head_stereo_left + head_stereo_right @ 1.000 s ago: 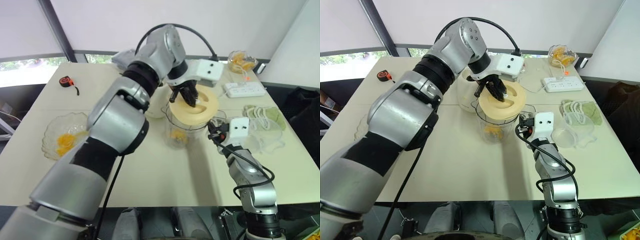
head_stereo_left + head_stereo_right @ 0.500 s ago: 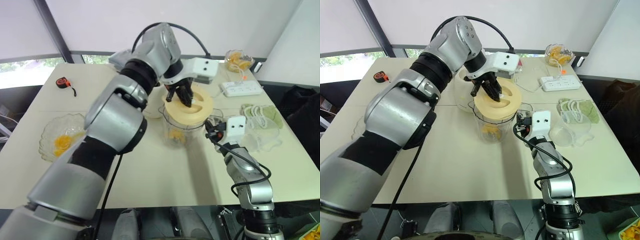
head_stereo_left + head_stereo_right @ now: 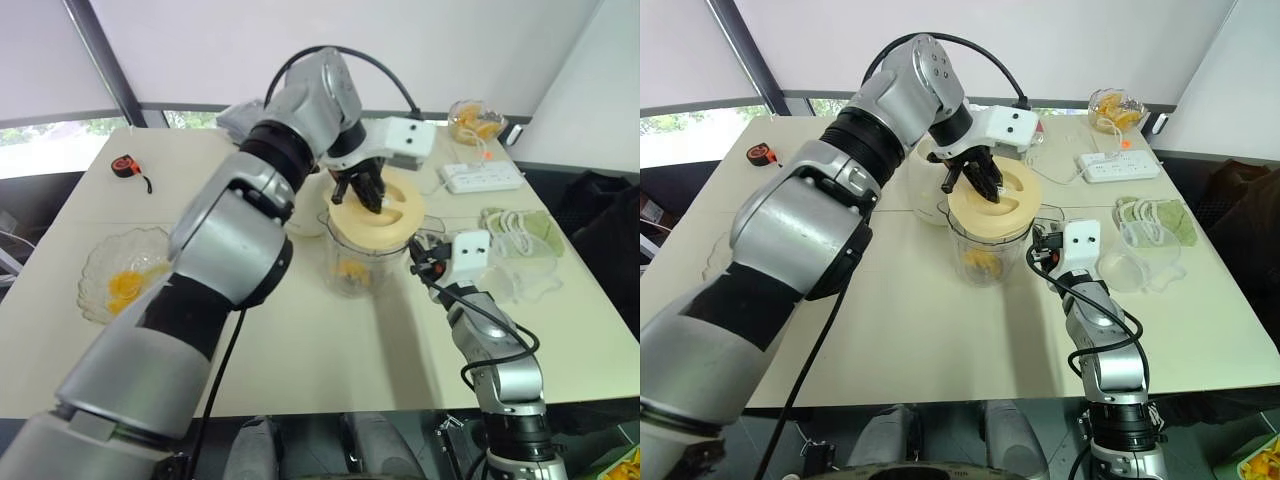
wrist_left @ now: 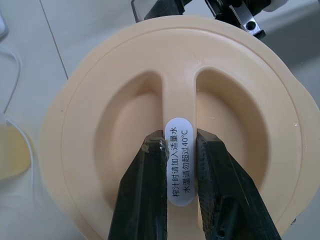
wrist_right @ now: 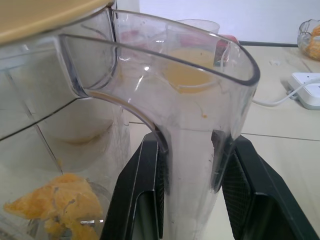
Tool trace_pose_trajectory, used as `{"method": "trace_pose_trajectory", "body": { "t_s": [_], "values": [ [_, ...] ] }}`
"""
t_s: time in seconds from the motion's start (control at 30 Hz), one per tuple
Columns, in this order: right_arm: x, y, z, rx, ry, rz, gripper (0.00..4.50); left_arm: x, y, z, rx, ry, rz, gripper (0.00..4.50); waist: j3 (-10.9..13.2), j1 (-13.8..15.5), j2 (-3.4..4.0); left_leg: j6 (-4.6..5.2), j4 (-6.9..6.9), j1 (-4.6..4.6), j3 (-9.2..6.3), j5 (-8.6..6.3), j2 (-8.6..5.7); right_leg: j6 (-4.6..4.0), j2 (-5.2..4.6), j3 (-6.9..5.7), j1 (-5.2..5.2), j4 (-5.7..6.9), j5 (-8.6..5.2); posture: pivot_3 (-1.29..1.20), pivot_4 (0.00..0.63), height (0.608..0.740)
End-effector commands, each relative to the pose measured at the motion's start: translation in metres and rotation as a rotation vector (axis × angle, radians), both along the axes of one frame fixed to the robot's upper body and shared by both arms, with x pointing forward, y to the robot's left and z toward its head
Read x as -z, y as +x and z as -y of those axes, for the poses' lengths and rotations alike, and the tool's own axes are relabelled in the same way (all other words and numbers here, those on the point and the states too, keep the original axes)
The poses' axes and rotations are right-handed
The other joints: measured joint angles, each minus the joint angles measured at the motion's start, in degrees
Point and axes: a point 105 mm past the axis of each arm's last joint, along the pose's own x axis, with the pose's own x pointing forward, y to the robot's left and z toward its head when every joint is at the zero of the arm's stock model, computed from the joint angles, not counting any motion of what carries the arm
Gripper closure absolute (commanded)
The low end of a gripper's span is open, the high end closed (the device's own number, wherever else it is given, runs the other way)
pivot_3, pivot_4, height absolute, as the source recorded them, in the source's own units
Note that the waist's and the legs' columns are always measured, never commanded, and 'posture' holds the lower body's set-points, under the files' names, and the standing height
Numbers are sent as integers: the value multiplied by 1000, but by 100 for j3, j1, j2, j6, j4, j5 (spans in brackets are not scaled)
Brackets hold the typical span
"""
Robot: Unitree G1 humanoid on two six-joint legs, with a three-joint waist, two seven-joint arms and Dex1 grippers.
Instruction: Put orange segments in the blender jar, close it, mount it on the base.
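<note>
The two head cameras look forward and down over the table (image 3: 300, 340) from above, side by side, and share almost the same scene. The left wrist camera looks steeply down, very close on the lid (image 4: 90, 130). The right wrist camera looks level, very close at the blender jar (image 5: 190, 100) handle.

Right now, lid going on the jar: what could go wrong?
1. The lid sits tilted on the blender jar; it may not seat.
2. The left gripper pinches only the lid's thin ridge and could slip.
3. The right gripper clamps the handle; pushing down could tip the jar.
</note>
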Motion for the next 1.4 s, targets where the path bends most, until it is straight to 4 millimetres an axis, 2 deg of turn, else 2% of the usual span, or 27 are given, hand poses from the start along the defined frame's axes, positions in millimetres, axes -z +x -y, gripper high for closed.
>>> {"method": "trace_pose_trajectory", "body": {
  "t_s": [0.03,0.3,0.53,0.67,0.8,0.97,1.17,1.4],
  "values": [
    [8,-2,-8,-54,-7,-29,3531,33,7,-26,-69,145,-54,4266,-10,2,-1,0,0,1,0,0,0,-1,0,0,2,0,0,0,150,740],
    [7,1,-8,-64,-12,-22,3531,26,3,-25,-50,145,-75,4266,-2,-17,-8,1,-2,-1,-5,0,1,-12,6,8,-5,1,-2,0,150,740],
    [9,2,-11,-76,-9,-23,3531,51,7,-25,-86,165,-62,4266,-8,-18,-8,3,-3,5,-7,-2,5,-8,11,7,-2,1,-5,0,150,740],
    [11,-1,-12,-74,-8,-29,3531,58,16,-17,-212,82,-37,4266,-24,0,-12,2,-3,29,-13,-2,6,3,10,9,26,-2,-14,0,150,740],
    [14,-3,-12,-69,-4,-35,3531,59,23,-7,-391,-29,-58,4266,-32,22,-5,5,-4,96,-35,-8,8,0,8,7,85,-35,-27,0,150,740],
    [15,-3,-14,-71,0,-41,3531,54,22,2,-504,-92,-93,4266,-52,33,20,3,-5,85,-49,-9,10,1,-20,6,121,-98,-27,0,150,740],
    [16,-3,-16,-84,-3,-47,3531,58,16,4,-565,-82,-161,4266,-59,12,18,4,-6,77,-37,-11,-33,20,-64,17,131,-119,-37,0,150,740],
    [17,-2,-19,-98,-5,-51,3531,56,17,2,-512,-65,-127,4266,-60,14,17,5,-26,82,-44,-11,-47,33,-75,16,131,-118,-45,0,150,740]
  ]
}}
